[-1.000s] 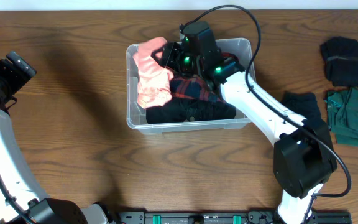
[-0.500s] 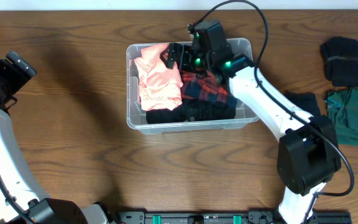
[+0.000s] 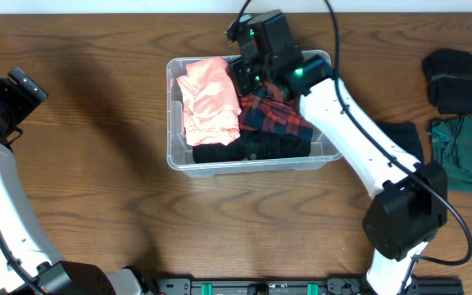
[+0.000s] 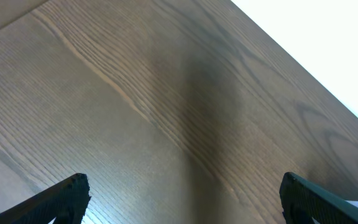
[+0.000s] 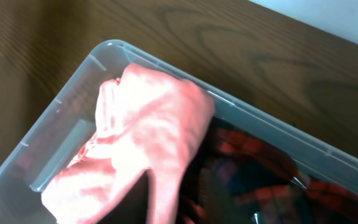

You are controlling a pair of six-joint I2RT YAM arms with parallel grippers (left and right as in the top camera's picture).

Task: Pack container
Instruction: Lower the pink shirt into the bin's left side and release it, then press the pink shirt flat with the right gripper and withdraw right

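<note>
Container (image 3: pixel 171 123), a clear, colourless rectangular plastic bin with rounded corners, sits on the brown wooden surface (image 3: pixel 97 205) just toward 12 o'clock from its middle. Inside, a crumpled pink cloth (image 3: pixel 207 102) fills the 9 o'clock end, a red-and-navy plaid cloth (image 3: pixel 273 119) lies from the middle toward 3 o'clock, and a black cloth (image 3: pixel 252 147) runs along the 6 o'clock wall.

The right end effector (image 3: pixel 247 72) hangs over the 12 o'clock rim, just above the seam between pink and plaid. Its fingers are nearly closed, though I cannot tell whether they are still closing; no cloth shows hanging from it. The left end effector (image 4: pixel 182 196) is at the far 9 o'clock edge, fingers spread wide and grasping nothing.

Well out at 3 o'clock wait a black folded cloth (image 3: pixel 451 78), a dark green cloth (image 3: pixel 465 152) and another black cloth (image 3: pixel 400 135).

Packing looks partway done. The next move likely calls for the right arm to stay over the bin and keep working the cloth inside.
</note>
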